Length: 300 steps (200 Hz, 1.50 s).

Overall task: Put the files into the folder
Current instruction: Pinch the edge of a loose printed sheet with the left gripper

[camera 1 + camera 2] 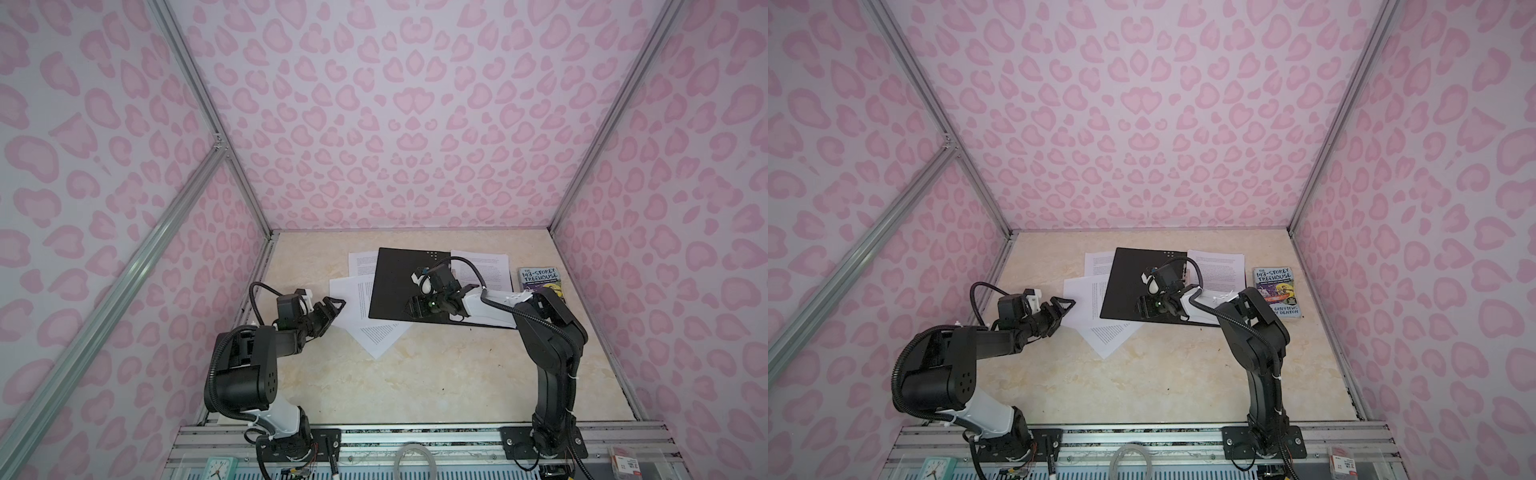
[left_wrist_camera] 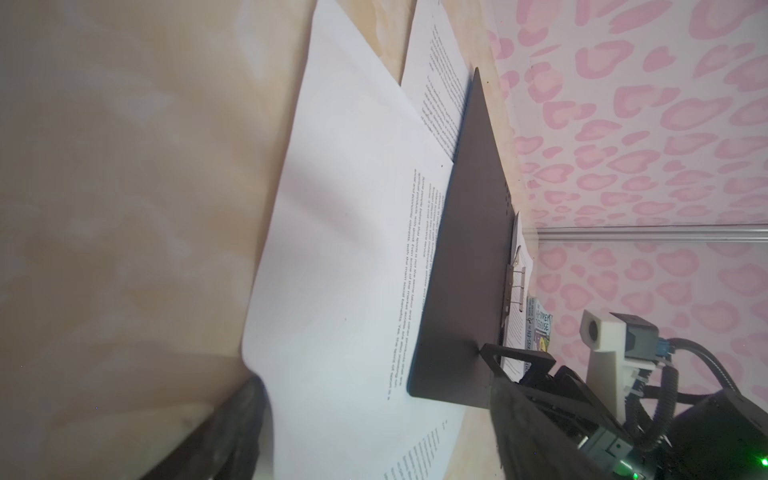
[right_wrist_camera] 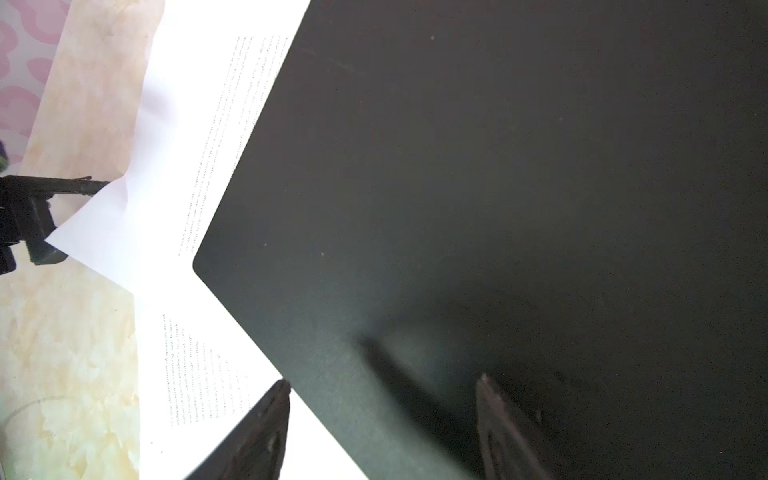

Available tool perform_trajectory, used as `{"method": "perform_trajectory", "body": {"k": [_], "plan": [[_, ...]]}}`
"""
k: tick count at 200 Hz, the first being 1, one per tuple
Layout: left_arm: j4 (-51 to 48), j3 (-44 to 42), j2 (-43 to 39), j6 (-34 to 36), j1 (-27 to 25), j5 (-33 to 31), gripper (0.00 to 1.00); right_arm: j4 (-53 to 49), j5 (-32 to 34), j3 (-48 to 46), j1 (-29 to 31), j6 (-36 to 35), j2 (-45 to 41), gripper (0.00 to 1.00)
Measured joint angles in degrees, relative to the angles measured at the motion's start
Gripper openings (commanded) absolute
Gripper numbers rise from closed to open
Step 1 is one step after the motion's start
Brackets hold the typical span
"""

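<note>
The folder (image 1: 395, 282) (image 1: 1129, 282) lies open at the back middle of the table, black inside up, its metal clip (image 2: 515, 282) along the spine. White printed files stick out from under it: one on the left (image 1: 349, 299) (image 2: 353, 249), one at the front (image 1: 378, 336), one at the back left (image 1: 361, 264). Another sheet (image 1: 486, 266) lies right of the spine. My left gripper (image 1: 338, 302) (image 2: 378, 382) stands open with the left sheet's corner between its jaws. My right gripper (image 1: 415, 309) (image 3: 382, 380) is open, low over the folder's (image 3: 498, 166) front edge.
A colourful Treehouse paperback (image 1: 540, 282) (image 1: 1275, 291) lies right of the folder near the right wall. Pink patterned walls close in three sides. On the front rail sit a small clock (image 1: 216, 469) and a tape roll (image 1: 415, 461).
</note>
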Motion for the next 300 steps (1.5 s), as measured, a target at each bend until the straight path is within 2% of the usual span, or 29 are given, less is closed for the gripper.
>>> {"method": "perform_trajectory", "body": {"k": [42, 98, 165, 214, 221, 300], "plan": [[-3.32, 0.13, -1.90, -0.07, 0.00, -3.23, 0.80, -0.13, 0.00, 0.09, 0.00, 0.00, 0.07, 0.70], [-1.44, 0.20, 0.04, -2.25, 0.00, 0.28, 0.76, -0.17, -0.26, 0.20, 0.00, 0.00, 0.13, 0.69], [1.99, -0.44, 2.34, -6.12, -0.09, 2.58, 0.60, -0.31, -0.44, 0.17, 0.00, 0.00, 0.09, 0.69], [0.96, -0.44, 3.13, -7.52, -0.15, 1.64, 0.38, -1.01, -0.83, 0.17, 0.00, 0.00, -0.15, 0.69], [0.48, -0.44, 3.13, -7.63, -0.15, 1.46, 0.32, -1.07, -0.85, 0.17, 0.00, 0.00, -0.17, 0.69], [-3.67, -0.85, 1.49, -6.95, -0.15, 0.50, 0.25, -1.38, -1.01, 0.13, 0.02, 0.02, -0.24, 0.68]]}}
